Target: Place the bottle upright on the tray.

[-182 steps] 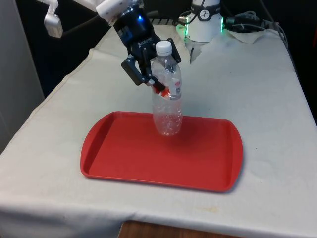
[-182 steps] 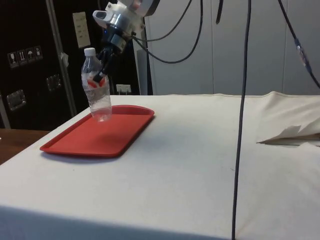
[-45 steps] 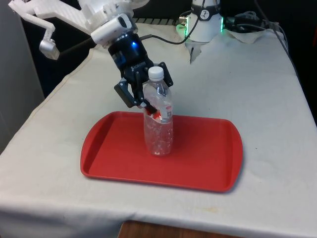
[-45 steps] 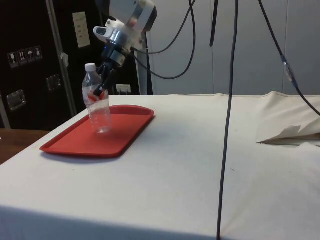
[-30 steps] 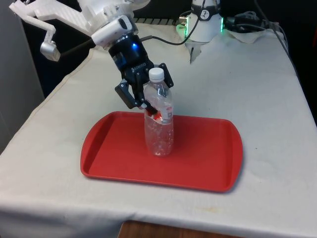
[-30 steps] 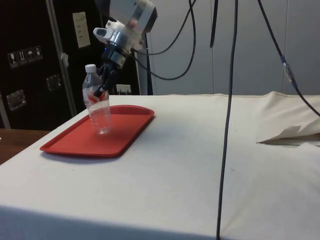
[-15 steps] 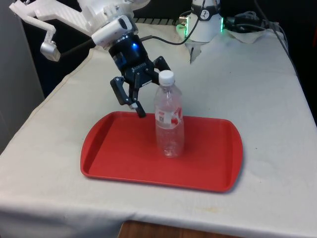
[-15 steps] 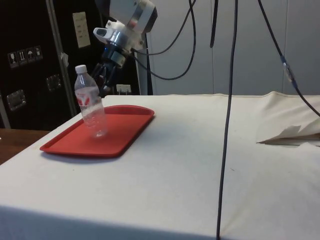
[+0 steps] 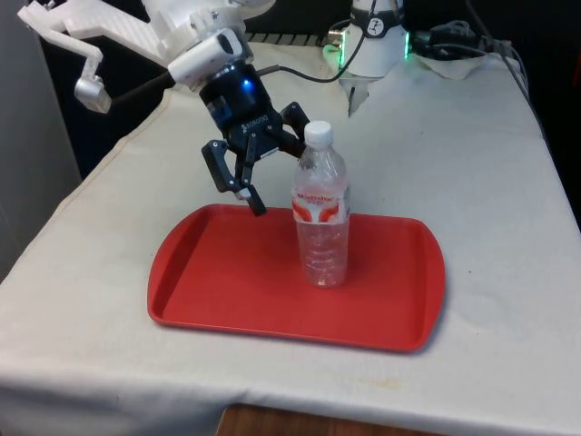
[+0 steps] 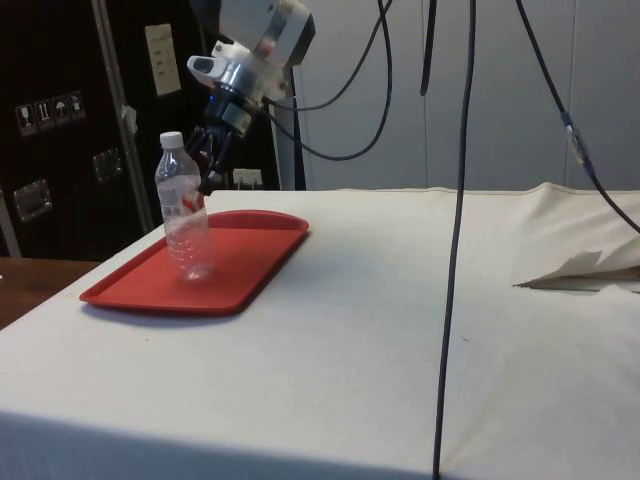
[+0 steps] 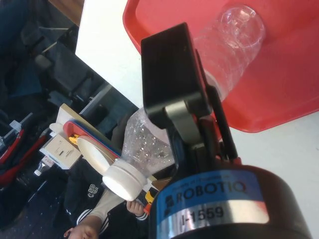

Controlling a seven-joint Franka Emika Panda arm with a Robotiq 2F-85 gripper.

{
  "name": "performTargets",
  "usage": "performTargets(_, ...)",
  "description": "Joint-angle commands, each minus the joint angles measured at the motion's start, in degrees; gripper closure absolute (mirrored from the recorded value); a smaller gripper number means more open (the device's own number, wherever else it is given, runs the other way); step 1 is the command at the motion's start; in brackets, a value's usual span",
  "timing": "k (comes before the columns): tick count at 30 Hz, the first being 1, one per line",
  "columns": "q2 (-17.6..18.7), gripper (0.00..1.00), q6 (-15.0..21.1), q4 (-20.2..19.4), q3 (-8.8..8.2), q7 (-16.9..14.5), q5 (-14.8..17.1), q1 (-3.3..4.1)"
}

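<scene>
Nearest, the worktop [image 9: 109, 300] under its white cloth carries a red tray [image 9: 218, 291], lying flat close to the near edge. On the tray stands the bottle [image 9: 321, 218], clear plastic with a white cap and a red-and-white label, its base on the tray floor a little towards the front view's right of the tray's middle. It looks upright in the front view and close to upright in the side view [image 10: 185, 215].

Just behind the bottle and on the front view's left of it hang my fingers [image 9: 272, 163], spread wide apart and holding nothing. One fingertip points down over the tray's far rim; the other is level with the bottle's shoulder, close beside it, and I cannot tell whether it touches. From the wrist, the bottle [image 11: 219, 55] lies alongside one finger [image 11: 172, 74], cap towards the camera.

Beyond the worktop's edge a person's sleeve shows.
</scene>
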Motion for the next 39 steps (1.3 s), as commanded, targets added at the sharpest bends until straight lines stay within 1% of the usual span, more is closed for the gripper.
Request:
performTargets(1, 0.0, 0.0, 0.0, -0.06, 0.0, 0.0, 0.06, 0.0)
performTargets(18, 0.06, 0.0, -0.17, -0.17, 0.06, -0.11, 0.11, 0.0)
performTargets(21, -0.4, 0.0, -0.34, -0.63, -0.06, -0.29, 0.11, -0.06)
performTargets(25, -1.09, 0.0, -1.03, -1.26, -0.63, -0.4, 0.0, 0.11)
performTargets(27, -1.66, 0.0, -1.72, -1.83, -1.2, -0.57, -0.06, 0.23)
performTargets(28, -0.97, 0.0, -1.95, -1.09, -0.92, -0.34, 0.11, 0.0)
performTargets(29, -1.89, 0.0, -1.89, -2.01, -1.32, -0.63, -0.06, 0.23)
performTargets(30, -2.06, 0.0, -2.01, -2.23, -1.43, -0.69, -0.06, 0.29)
performTargets(36, -3.9, 0.0, -2.81, -3.78, -2.01, -0.97, -0.4, 0.23)
performTargets(37, -3.44, 0.0, -2.98, -3.32, -1.72, -1.03, 0.06, 0.06)
performTargets(38, -4.07, 0.0, -2.98, -3.9, -2.12, -0.97, -0.4, 0.29)
performTargets(39, -4.3, 0.0, -3.09, -4.01, -2.29, -1.03, -0.52, 0.34)
